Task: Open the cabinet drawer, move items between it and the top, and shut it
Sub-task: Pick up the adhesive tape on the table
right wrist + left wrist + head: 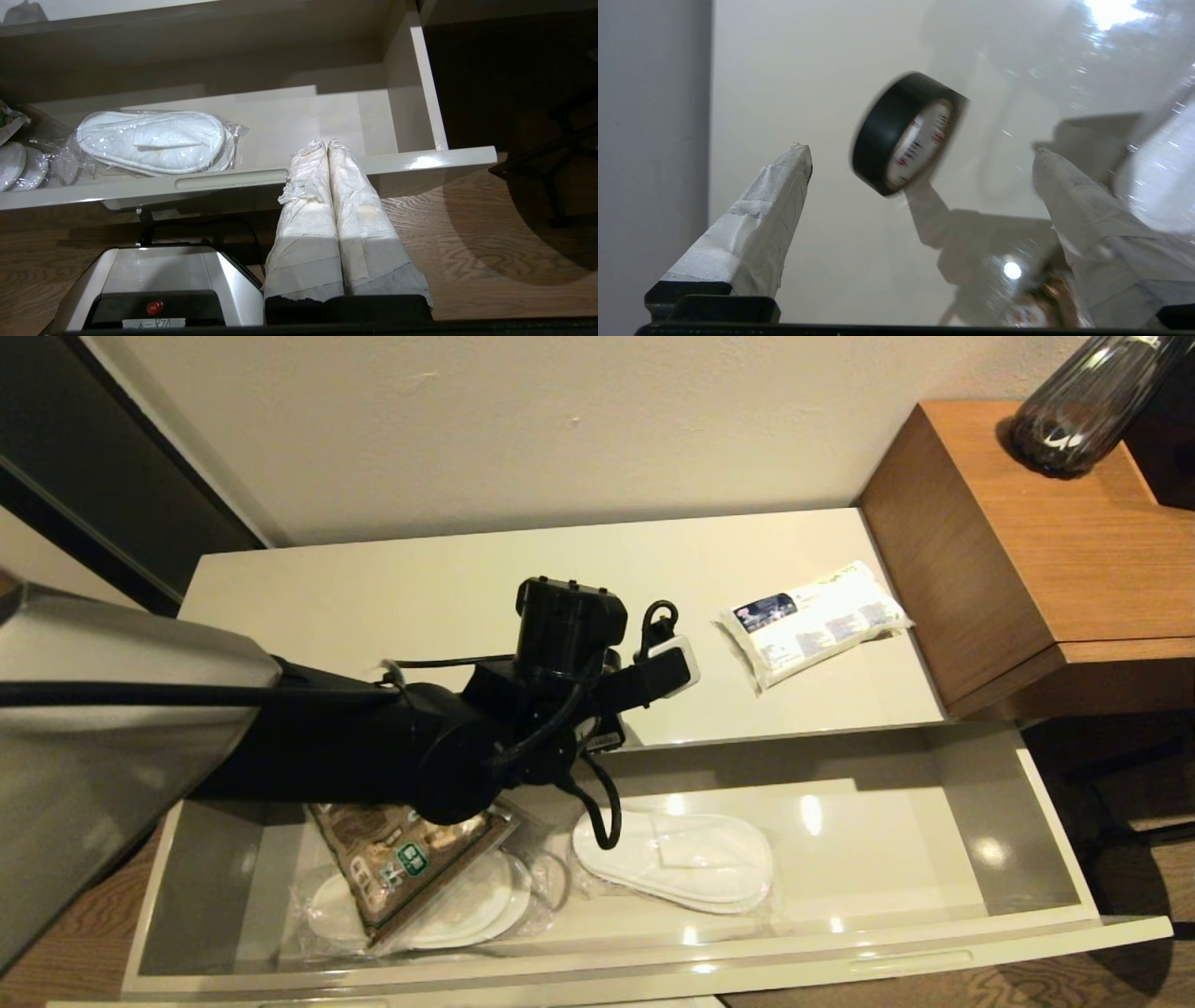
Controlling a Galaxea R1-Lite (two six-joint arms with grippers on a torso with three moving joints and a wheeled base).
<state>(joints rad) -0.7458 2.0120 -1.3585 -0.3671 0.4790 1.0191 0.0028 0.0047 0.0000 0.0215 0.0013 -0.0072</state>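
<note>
My left gripper [922, 154] hangs over the drawer [1055, 859], jaws wide apart, the tape roll [908, 133] loose between them. My right gripper [327, 147] sits parked by the drawer front, jaws together.

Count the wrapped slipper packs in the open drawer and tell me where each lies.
2. One slipper pack lies near the middle of the cabinet drawer. The other slipper pack sits toward its left end, partly under the snack bag. The arm may hide more.
</note>
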